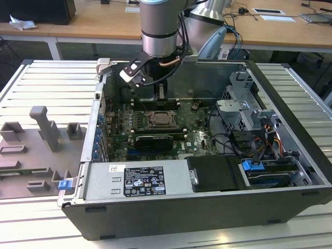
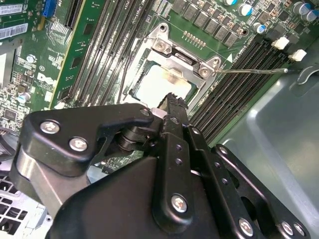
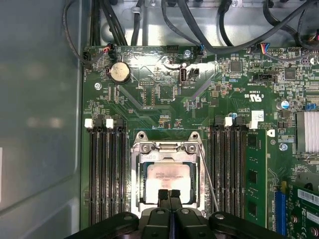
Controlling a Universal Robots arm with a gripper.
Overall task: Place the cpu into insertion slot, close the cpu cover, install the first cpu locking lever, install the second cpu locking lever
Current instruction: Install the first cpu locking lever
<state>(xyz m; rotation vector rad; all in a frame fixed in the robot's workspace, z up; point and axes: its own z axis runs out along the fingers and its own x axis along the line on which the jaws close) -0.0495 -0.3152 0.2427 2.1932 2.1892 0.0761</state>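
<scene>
The cpu (image 3: pixel 167 178) lies in the insertion slot (image 3: pixel 135 199) in the middle of the green motherboard, its silvery top showing through the window of the cpu cover (image 3: pixel 167 147), which lies flat over it. In the second wrist view the cpu (image 2: pixel 160 85) and the cover (image 2: pixel 180 59) sit just beyond my fingertips. My gripper (image 3: pixel 169 194) hovers over the near edge of the socket, fingers pressed together with nothing between them. A thin locking lever (image 3: pixel 208 174) slants out beside the socket; it reaches over the memory slots as a bare wire lever (image 2: pixel 251 71). In the exterior view the gripper (image 1: pixel 161 96) hangs above the socket (image 1: pixel 157 120).
Black memory slots (image 3: pixel 104 169) flank the socket on both sides. Cables (image 3: pixel 209 30) run along the case wall beyond the board. The grey case wall (image 3: pixel 40 124) stands close by. A drive cage (image 1: pixel 249 114) and power supply (image 1: pixel 137 179) fill the case; grey fixtures (image 1: pixel 44 129) stand outside.
</scene>
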